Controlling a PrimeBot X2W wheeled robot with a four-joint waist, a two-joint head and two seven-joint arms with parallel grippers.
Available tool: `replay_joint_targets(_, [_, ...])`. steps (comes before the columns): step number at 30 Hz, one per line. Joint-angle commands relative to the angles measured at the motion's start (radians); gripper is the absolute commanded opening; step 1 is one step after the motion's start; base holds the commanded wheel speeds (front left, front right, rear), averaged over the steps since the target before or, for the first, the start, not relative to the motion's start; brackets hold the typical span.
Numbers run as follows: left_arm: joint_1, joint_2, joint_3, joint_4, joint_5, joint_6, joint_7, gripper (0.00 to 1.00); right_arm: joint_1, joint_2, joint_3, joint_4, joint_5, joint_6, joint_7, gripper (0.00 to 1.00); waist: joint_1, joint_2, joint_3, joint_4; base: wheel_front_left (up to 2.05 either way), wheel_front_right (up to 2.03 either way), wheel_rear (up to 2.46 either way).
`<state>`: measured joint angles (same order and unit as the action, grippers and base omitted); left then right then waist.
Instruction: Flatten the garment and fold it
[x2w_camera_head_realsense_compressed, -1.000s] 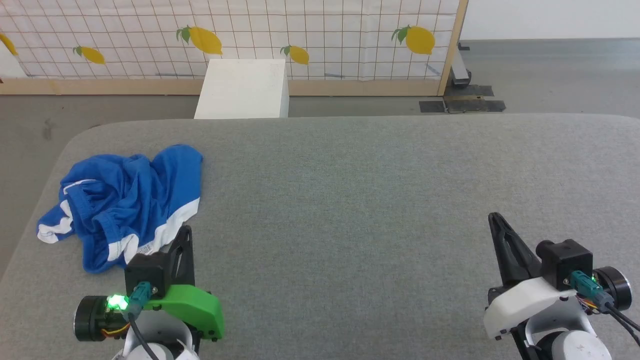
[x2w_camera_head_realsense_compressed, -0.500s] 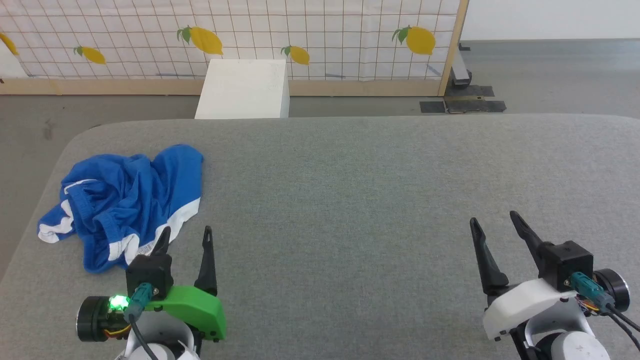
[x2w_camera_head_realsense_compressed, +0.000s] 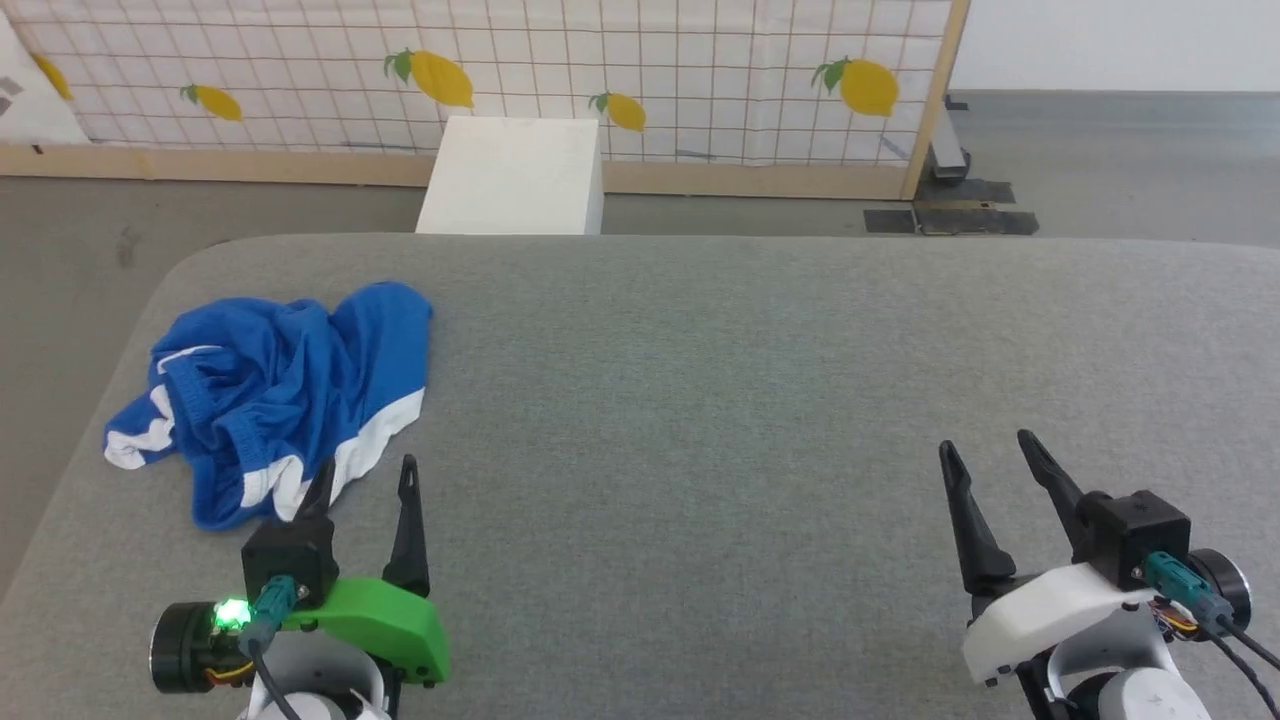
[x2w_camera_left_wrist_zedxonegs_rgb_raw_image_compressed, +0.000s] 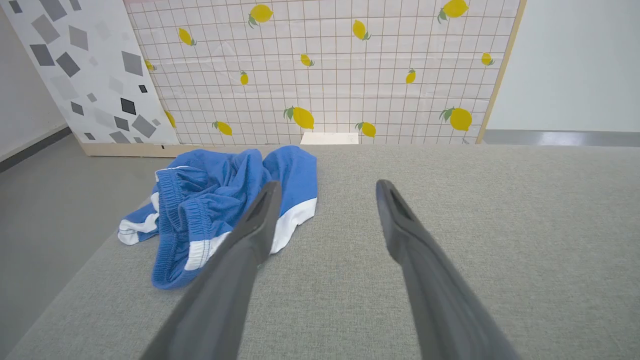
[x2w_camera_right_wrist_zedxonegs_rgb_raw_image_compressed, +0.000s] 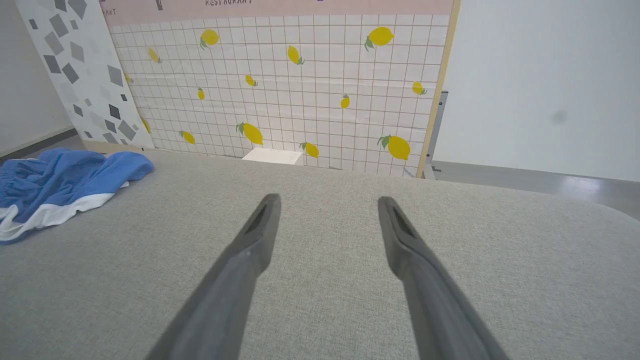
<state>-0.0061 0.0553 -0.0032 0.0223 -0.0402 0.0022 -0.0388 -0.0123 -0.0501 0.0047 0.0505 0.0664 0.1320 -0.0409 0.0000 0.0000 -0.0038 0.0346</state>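
Both pincers have sprung apart since a second ago, when each pair of long dark fingers was pressed together. The head camera has also swung a little, so the scene sits shifted while the things lie where they were. The left pincer (x2w_camera_head_realsense_compressed: 366, 464), on its green wrist housing, stands wide open and empty just short of the near hem of the garment (x2w_camera_head_realsense_compressed: 280, 390), crumpled bright blue soft jersey shorts with white trim bands. The right pincer (x2w_camera_head_realsense_compressed: 985, 442), on its white housing, is equally wide and empty, well apart to the garment's right. The garment lies bunched on the grey fabric-covered surface (x2w_camera_head_realsense_compressed: 700, 400), whose left edge runs close beside it. The risk, I judge, is a pinch through several stacked folds, which would lift the heap as a lump instead of spreading it. A leftward tug could also drag it over that edge. Its elastic waistband (x2w_camera_left_wrist_zedxonegs_rgb_raw_image_compressed: 172, 200) is gathered and twisted, and no print is visible.
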Motion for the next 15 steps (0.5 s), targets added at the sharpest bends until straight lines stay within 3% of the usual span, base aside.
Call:
replay_joint_targets(1, [0.015,-0.001,0.006,0.004,-0.013,0.007,-0.014,1.00,0.019,0.000,0.005,0.008,0.013,0.000,-0.011,1.00,0.0000,0.0000,-0.001,0.012,0.00,0.00,0.00])
replay_joint_targets(15, [0.032,-0.002,0.009,0.012,-0.030,0.016,-0.043,1.00,0.033,0.000,0.013,0.042,0.053,0.000,-0.040,1.00,0.0000,0.0000,-0.007,0.109,0.00,0.00,0.00])
